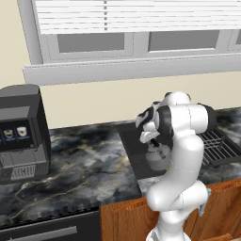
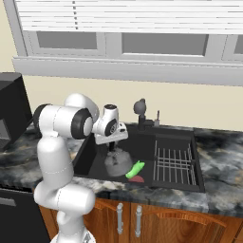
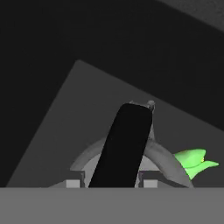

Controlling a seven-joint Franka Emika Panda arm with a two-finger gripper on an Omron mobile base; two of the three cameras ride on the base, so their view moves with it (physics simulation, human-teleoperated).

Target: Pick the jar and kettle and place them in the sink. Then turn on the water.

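The grey kettle (image 2: 117, 164) sits low inside the left half of the black sink (image 2: 97, 159); whether it rests on the floor I cannot tell. My gripper (image 2: 112, 144) hangs straight above it, shut on its arched black handle (image 3: 122, 144), which runs up between the two finger tips (image 3: 75, 182) in the hand view. From the left base view the kettle (image 1: 157, 158) shows just under the gripper (image 1: 151, 142), in the sink (image 1: 133, 146). The dark faucet (image 2: 139, 108) stands at the back rim, and no water runs from it. The jar is out of view.
A green vegetable (image 2: 135, 169) and a small red item (image 2: 137, 179) lie in the basin right of the kettle. The wire rack (image 2: 173, 164) fills the sink's right side. A dark coffee machine (image 1: 21, 134) stands on the marble counter far left.
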